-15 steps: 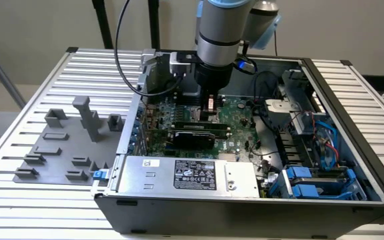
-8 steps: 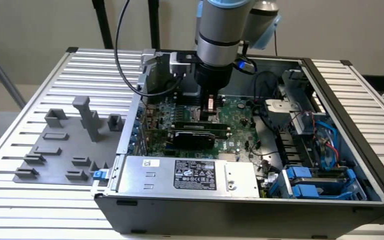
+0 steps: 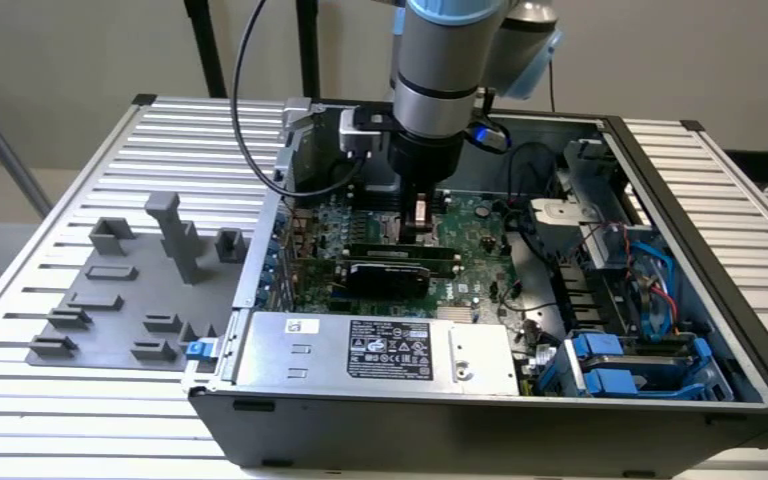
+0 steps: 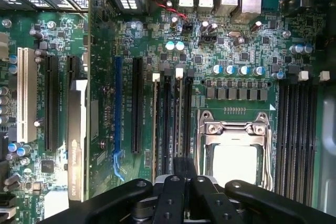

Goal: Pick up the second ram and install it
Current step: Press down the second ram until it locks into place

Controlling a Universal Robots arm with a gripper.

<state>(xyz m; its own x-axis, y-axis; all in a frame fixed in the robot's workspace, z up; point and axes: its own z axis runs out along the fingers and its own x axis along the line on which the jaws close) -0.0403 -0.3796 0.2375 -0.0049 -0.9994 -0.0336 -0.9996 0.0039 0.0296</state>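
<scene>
Tool [image 4: 178,179] fingers stand pressed close together over the motherboard [image 4: 236,51], and a thin strip stands below and beside them. I judge this strip to be the second ram [image 4: 179,119], seen on its edge, and the tool is not holding it. The stick lies along the group of long black slots [image 4: 167,124] just beside the silver processor socket [image 4: 234,145]. I cannot tell whether it already sits in a slot or is just above it.

In the exterior view the arm hangs straight down into the open computer case [image 3: 704,170], with the tool [image 3: 418,215] low over the board. The grey tray [image 3: 131,300] on the surface [image 3: 37,400], to the exterior view's left of the case, holds only its plastic blocks.

A stick like this is probably very light, stiff and thin, but also fragile. The chips and the contact edge should not carry any force, so the long upper edge is the right place to hold. Its flat sides are smooth, so a centred pinch helps against tilting.
</scene>
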